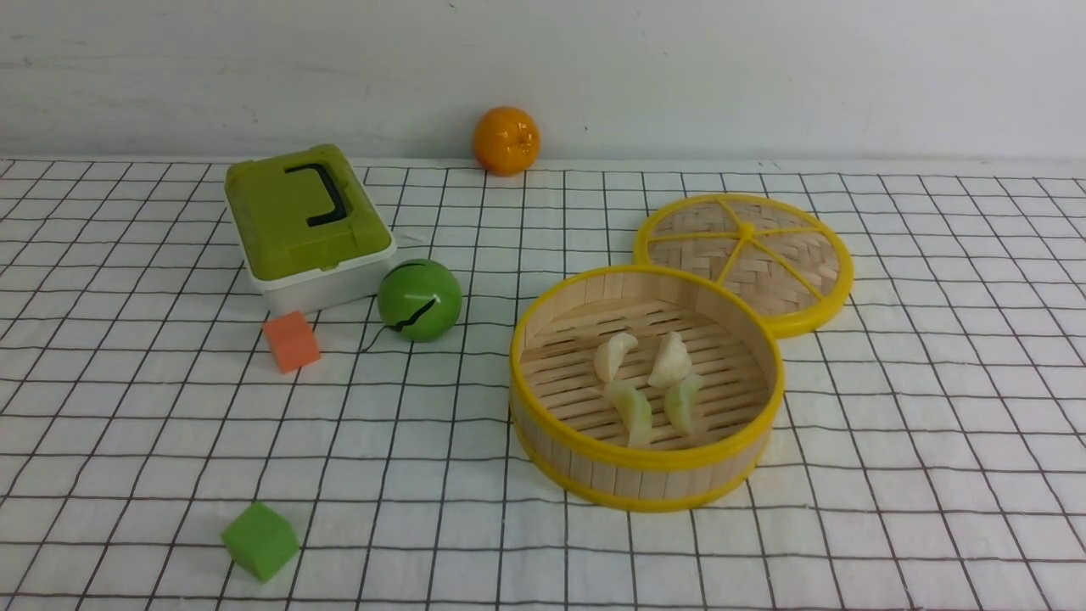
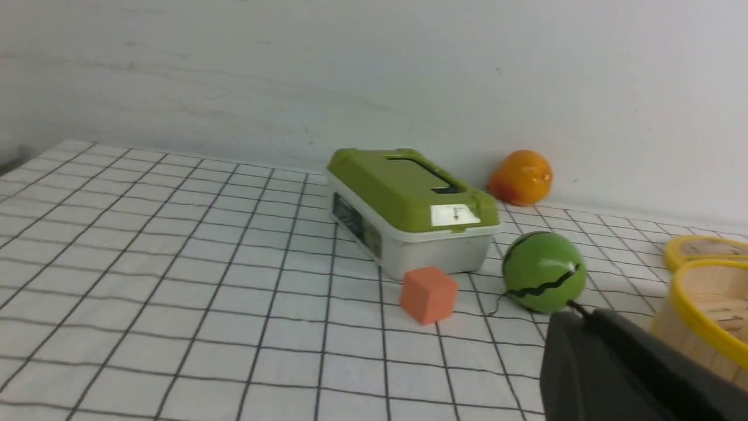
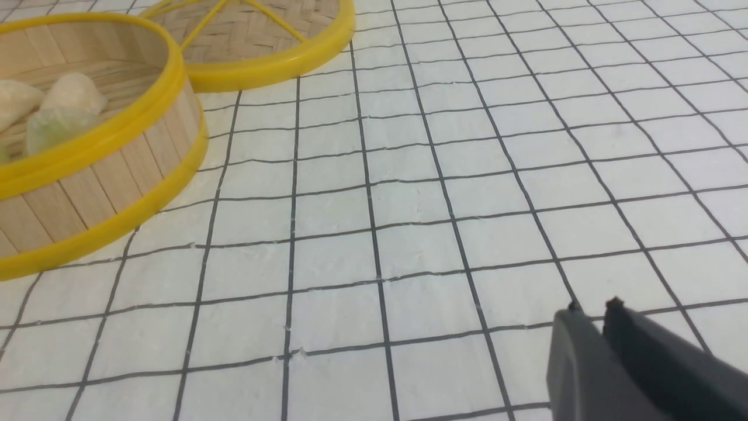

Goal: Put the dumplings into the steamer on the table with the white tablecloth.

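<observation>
4 dumplings [image 1: 652, 383], 2 white, 2 green, lie in the steamer [image 1: 543, 365] on the white tablecloth [image 1: 891, 424].

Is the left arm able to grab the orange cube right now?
Probably yes. The orange cube sits alone on the white tablecloth, just apart from the green-lidded box and the green ball, with open cloth before it.

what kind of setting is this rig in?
Probably a lab tabletop staged for manipulation trials, not a kitchen: a grid-printed white tablecloth against a bare wall, toy dumplings in a bamboo steamer, plus foam-like cubes.
</observation>
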{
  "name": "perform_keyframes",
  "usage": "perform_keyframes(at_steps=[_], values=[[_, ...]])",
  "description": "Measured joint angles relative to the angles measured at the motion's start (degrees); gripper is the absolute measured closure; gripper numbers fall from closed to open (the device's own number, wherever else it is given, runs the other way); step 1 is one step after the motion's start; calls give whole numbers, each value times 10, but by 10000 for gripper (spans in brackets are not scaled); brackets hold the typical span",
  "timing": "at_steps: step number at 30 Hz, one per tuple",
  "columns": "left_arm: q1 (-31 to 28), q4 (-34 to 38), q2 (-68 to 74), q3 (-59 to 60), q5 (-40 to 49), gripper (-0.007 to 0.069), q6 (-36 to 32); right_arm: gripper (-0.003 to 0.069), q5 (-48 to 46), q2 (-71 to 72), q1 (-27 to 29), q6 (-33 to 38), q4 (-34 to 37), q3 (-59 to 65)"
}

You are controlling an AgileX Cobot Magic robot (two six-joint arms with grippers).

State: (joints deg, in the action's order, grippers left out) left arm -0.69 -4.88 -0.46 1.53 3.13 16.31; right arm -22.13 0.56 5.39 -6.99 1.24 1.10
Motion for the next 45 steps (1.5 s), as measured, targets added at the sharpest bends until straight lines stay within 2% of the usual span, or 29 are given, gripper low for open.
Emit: perform_keyframes(at_steps=[5, 12, 45], values=[[-24, 0, 0, 2, 98, 636, 11, 588, 0, 0, 0, 0, 0, 0], [-25, 2, 0, 2, 164, 636, 11, 576, 0, 0, 0, 0, 0, 0], [-25, 13, 0, 2, 170, 636, 11, 538, 0, 0, 0, 0, 0, 0]])
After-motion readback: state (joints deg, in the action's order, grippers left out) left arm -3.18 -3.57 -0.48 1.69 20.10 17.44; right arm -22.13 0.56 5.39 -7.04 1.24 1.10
